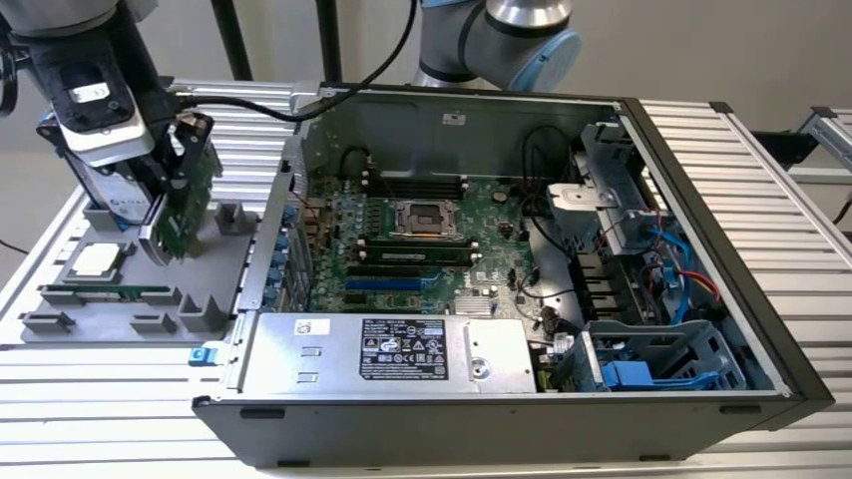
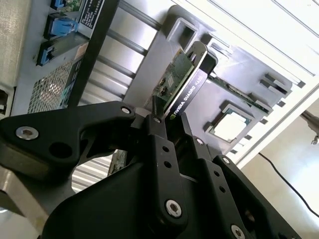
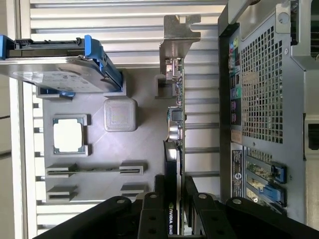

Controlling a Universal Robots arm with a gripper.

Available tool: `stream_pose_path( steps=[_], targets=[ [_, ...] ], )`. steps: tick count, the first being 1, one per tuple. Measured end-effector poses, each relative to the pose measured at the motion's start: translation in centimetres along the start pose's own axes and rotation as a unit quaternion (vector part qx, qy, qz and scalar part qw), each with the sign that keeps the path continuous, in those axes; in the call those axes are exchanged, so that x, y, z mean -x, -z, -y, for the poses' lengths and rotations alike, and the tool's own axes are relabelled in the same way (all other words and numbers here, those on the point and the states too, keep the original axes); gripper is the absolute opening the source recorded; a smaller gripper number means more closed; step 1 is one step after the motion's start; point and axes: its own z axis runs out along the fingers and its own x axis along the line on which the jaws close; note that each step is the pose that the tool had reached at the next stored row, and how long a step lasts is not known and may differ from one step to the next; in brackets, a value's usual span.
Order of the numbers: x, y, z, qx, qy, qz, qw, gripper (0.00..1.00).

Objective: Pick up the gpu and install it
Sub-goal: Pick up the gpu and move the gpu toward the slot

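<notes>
The gpu (image 1: 178, 215) is a green card with a black cooler, standing upright on edge over the grey parts tray (image 1: 80, 329) at the exterior view's left. My gripper (image 1: 171, 160) comes down on it from above and is shut on its upper edge. In both wrist views the black fingers clamp the card, the gripper (image 2: 167, 119) on the gpu (image 2: 179, 82) in one and the gripper (image 3: 174, 191) on the edge-on gpu (image 3: 175, 124) in the other. Its silver bracket (image 3: 177, 35) points away from the fingers. Whether the card's lower edge touches the tray I cannot tell.
The open computer case (image 1: 692, 249) lies to the exterior view's right of the tray, with the motherboard (image 1: 426, 239), its card slots (image 1: 386, 282) and a power supply (image 1: 386, 349) near the front. On the tray sit a processor (image 3: 68, 135), a memory stick (image 1: 107, 292) and a blue-framed hard drive (image 3: 55, 64).
</notes>
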Motion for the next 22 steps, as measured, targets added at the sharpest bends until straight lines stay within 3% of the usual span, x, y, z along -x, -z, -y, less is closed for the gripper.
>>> stream_pose_path(
  steps=[22],
  targets=[
    [0.02, 1.68, -0.08, 0.0, 0.0, 0.0, 1.0, 0.0]
  ],
)
